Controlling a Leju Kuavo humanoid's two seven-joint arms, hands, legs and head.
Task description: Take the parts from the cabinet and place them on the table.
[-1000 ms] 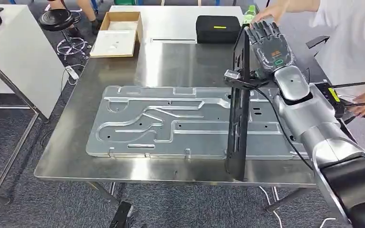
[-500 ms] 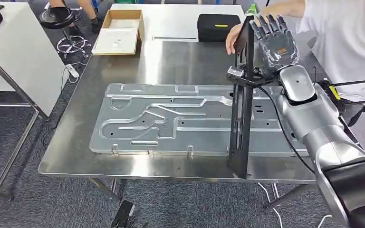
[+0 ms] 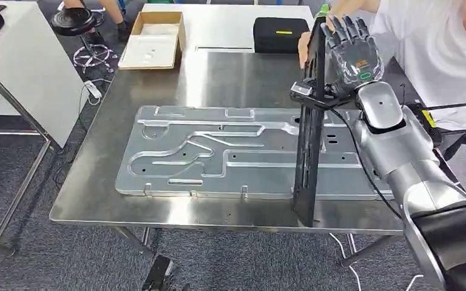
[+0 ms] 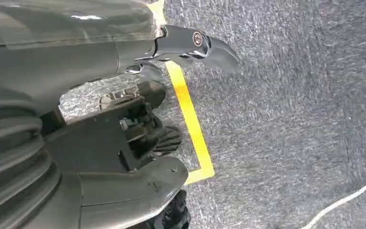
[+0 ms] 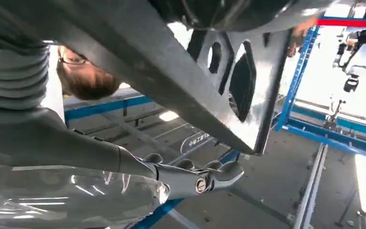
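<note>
Black slotted part [image 3: 309,139], upright on edge over the stamped metal panel [image 3: 218,154] on the steel table [image 3: 158,85], grasped near its top by right hand [image 3: 349,57]; left hand [image 4: 138,124] fingers extended, holding nothing.

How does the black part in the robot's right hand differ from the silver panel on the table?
The black part is dark, narrow and stands on edge, held by the right hand; the silver panel is shiny, wide and lies flat, untouched by the hand. Both have cutouts or pressed shapes and sit on the steel table.
</note>
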